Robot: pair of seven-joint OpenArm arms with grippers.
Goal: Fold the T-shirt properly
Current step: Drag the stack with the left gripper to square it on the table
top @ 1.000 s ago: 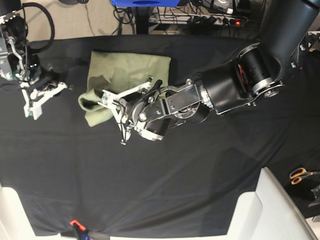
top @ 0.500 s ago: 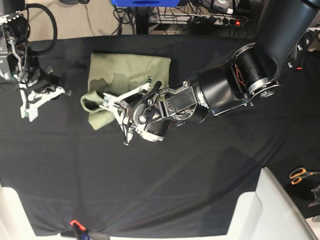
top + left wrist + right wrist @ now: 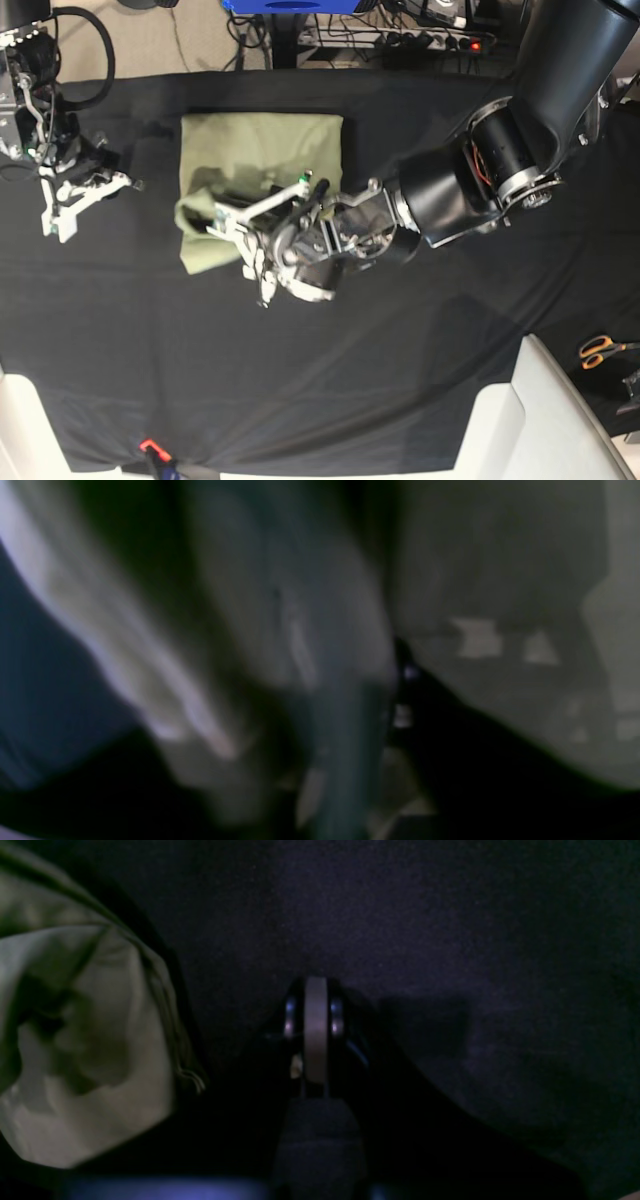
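Left tool (image 3: 238, 245) parted — over T-shirt (image 3: 262, 150).

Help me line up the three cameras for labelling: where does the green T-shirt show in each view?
Base: the T-shirt lies folded at upper centre, the left gripper over its near edge.
Left wrist: blurred pale cloth fills most of the frame, probably the T-shirt.
Right wrist: a bunched corner at the left edge.
Shared landmark: the black table cloth.

we see the base view evenly lit from above and sharp, with soft shadows on the black table cloth (image 3: 330, 400). the left wrist view is smeared and dim throughout. the right wrist view is dark, grainy, bluish.
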